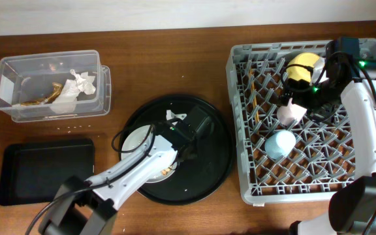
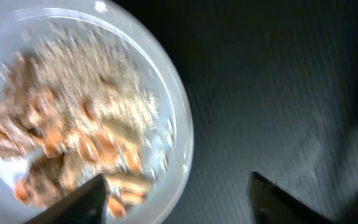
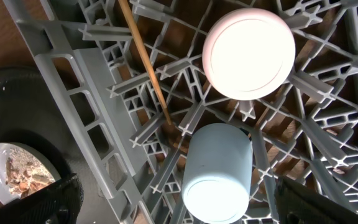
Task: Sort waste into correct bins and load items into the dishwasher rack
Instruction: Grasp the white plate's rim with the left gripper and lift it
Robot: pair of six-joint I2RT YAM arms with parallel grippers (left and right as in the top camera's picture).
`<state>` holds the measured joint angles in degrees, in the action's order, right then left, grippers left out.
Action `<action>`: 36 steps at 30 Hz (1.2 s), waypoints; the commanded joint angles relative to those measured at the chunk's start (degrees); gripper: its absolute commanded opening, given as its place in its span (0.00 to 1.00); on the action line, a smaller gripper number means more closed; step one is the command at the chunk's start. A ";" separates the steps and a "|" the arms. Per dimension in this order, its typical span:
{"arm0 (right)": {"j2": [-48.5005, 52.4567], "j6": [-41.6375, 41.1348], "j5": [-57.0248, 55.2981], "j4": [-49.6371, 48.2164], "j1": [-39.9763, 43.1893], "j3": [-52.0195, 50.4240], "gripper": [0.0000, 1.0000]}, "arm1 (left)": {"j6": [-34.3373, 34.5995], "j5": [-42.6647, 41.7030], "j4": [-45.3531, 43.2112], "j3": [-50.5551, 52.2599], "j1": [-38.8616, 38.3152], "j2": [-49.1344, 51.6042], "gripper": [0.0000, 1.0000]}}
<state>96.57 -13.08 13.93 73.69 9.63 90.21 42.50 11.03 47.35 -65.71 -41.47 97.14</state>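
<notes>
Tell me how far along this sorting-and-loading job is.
Done: pink cup, blue cup, yellow bowl and a chopstick sit in the rack; napkin is in the clear box. In hand: left fingers open over the plate. Left: its scraps, then the plate itself.

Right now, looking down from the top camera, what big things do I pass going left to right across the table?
The clear plastic box → big round black tray → grey dishwasher rack. I left out the shallow black tray: it lines up with the box.

Plate (image 1: 134, 140), seemingly holding scraps (image 2: 73, 137), sits left of rack (image 1: 236, 130).
</notes>
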 commanded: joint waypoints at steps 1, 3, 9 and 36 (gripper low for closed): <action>-1.55 0.13 -0.70 0.02 0.20 0.70 0.98 | 1.86 6.36 -3.23 -0.57 -0.46 3.58 0.61; -1.55 0.13 -0.72 0.02 0.20 0.72 0.99 | 3.34 7.43 -4.35 -0.57 -1.53 6.12 0.57; -1.55 0.13 -0.70 0.02 0.20 0.70 0.98 | 5.75 11.43 -6.40 -0.57 -5.73 11.30 0.52; -1.55 0.13 -0.72 0.02 0.20 0.72 0.99 | 11.04 12.37 11.21 -9.46 -6.10 13.07 0.01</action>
<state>96.57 -13.08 13.93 73.69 9.63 90.21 51.66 23.07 55.88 -72.90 -47.62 109.51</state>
